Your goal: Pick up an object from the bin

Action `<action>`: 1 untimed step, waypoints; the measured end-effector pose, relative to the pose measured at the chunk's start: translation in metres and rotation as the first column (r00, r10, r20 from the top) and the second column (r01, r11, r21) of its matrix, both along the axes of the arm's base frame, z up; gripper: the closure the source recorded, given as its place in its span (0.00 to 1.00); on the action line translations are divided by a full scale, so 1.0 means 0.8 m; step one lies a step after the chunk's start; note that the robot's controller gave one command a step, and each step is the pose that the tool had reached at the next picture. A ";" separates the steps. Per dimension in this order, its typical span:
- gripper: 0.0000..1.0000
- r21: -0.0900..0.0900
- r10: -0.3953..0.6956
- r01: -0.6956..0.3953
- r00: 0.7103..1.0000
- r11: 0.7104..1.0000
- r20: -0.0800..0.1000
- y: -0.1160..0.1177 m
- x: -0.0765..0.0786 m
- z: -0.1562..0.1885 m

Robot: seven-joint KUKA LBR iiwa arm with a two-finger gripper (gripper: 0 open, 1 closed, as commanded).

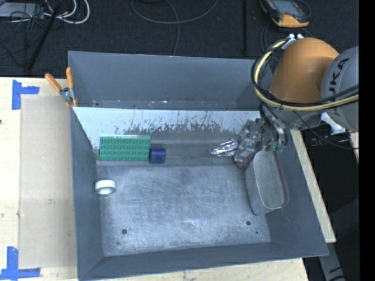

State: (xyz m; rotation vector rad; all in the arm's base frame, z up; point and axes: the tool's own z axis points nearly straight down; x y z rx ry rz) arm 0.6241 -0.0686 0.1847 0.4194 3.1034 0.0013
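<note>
The arm reaches in from the right, its orange cover (302, 69) above the bin's far right corner. The claw (251, 146) is low over the far right part of the grey metal bin (176, 215), close to the foot of the far wall. Its dark parts overlap each other here, so I cannot tell whether it is spread or pressed together.

Just to its left, touching or nearly touching its tip, lies a small crumpled silvery thing (224, 150). On the claw's near side a long grey oval thing (267, 184) lies on the bin floor along the right wall.

3 other things lie well apart from the claw on the left side. A flat green studded plate (124, 148) is at the far left, with a small blue block (157, 155) touching its right end. A white ring (105, 187) sits nearer, by the left wall.
</note>
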 end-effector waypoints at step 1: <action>1.00 0.000 -0.014 0.014 1.000 1.000 -0.006 -0.006 -0.008 0.036</action>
